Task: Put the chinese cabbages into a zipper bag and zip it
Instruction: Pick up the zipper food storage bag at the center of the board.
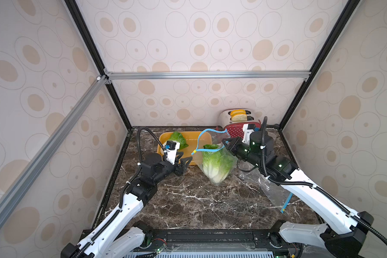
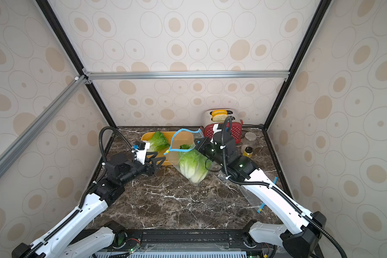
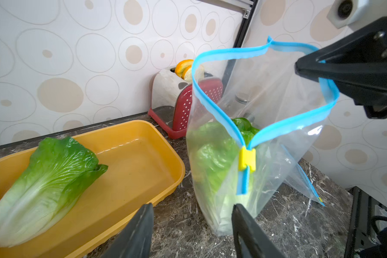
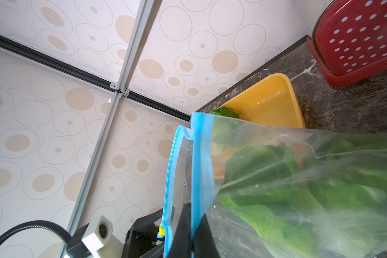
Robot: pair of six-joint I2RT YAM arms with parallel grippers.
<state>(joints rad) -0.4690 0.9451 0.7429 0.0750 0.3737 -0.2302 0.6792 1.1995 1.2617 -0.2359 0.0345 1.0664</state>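
Marble table (image 1: 188, 201): yellow tray (image 1: 190, 139), toaster (image 1: 234, 130), zipper bag (image 1: 217, 165), spare bag (image 1: 275, 192), jars (image 2: 248, 139).

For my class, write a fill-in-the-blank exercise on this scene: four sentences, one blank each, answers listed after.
1. One chinese cabbage lies in the ____ tray.
2. The right gripper is shut on the ____ rim of the zipper bag.
3. The left gripper is ____, holding nothing.
4. The rest of the cabbage sits ____ the bag.
Missing words: yellow; blue; open; inside.
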